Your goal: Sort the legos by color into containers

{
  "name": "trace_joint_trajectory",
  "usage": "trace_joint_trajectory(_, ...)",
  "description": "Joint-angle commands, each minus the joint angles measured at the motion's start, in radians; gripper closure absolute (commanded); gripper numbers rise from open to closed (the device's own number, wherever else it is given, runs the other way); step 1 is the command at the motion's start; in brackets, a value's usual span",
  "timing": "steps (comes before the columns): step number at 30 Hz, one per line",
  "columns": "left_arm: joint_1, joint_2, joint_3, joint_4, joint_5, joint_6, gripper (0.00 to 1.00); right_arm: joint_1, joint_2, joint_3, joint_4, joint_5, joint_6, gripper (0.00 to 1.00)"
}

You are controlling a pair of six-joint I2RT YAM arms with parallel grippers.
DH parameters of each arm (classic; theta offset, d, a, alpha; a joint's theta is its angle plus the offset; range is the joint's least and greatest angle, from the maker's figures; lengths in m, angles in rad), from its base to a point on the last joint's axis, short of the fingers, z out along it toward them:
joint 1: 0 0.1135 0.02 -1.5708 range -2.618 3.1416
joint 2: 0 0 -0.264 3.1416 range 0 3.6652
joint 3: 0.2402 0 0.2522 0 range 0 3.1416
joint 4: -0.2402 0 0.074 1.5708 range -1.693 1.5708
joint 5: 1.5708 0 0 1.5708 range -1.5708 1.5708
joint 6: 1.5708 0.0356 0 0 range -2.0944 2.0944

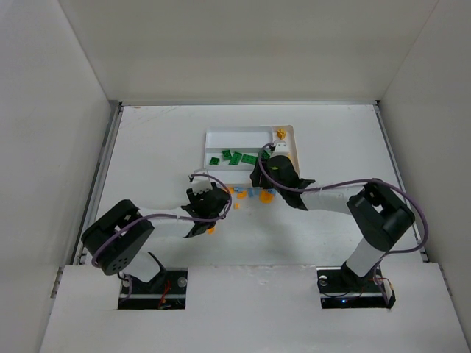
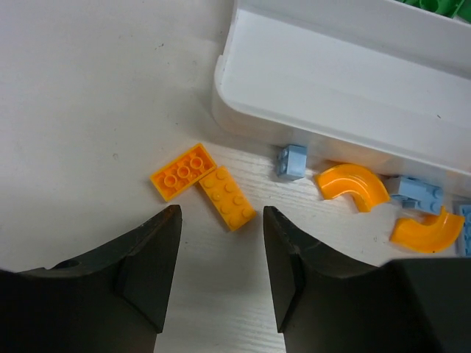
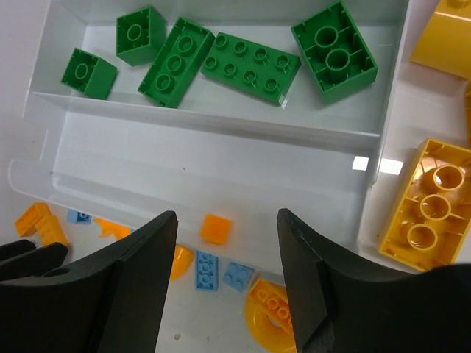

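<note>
Here the left tool (image 2: 221,217) hangs low over the counter (image 2: 88,88) with its jaws spread and nothing between them, just short of two orange plates (image 2: 182,171) that lie touching each other at an angle near a corner of the white tray (image 2: 331,81). Along the tray's outer wall beyond them sit a small light blue brick (image 2: 292,160) just beside the wall, then two orange curved pieces (image 2: 352,186) with another light blue piece (image 2: 419,193) between them. The right tool (image 3: 226,217) is spread as well and grips nothing; it hovers over the tray's near wall. Five green bricks (image 3: 250,66) lie together in one long slot, with another long slot between them and that wall, and yellow bricks (image 3: 430,198) rest in the crosswise end slot. On the counter just outside the near wall lie loose orange bits (image 3: 215,228) and small light blue plates (image 3: 206,271)
</note>
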State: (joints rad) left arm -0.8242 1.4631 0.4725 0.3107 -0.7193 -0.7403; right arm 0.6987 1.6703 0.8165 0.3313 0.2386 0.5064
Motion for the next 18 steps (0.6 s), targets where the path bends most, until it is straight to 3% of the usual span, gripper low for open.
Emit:
trace_joint_trajectory(1,-0.002,0.014,0.035,0.007,-0.023,-0.001,0.54,0.037,0.002,0.064,-0.010,0.074,-0.058,0.38)
trace_joint_trajectory(5,0.001,0.019,0.035,0.005,-0.017,0.002,0.54,0.083,-0.023,0.030,0.083,0.183,-0.107,0.31)
trace_joint_trajectory(9,0.004,0.016,0.031,0.011,-0.019,-0.001,0.55,0.086,-0.009,0.056,0.025,0.171,-0.121,0.31)
trace_joint_trajectory(13,0.003,0.031,0.043,0.011,-0.025,0.007,0.56,0.084,-0.052,0.003,0.112,0.130,-0.105,0.31)
trace_joint_trajectory(18,0.007,0.054,0.057,0.008,-0.035,0.007,0.56,0.084,-0.052,-0.013,0.097,0.068,-0.040,0.31)
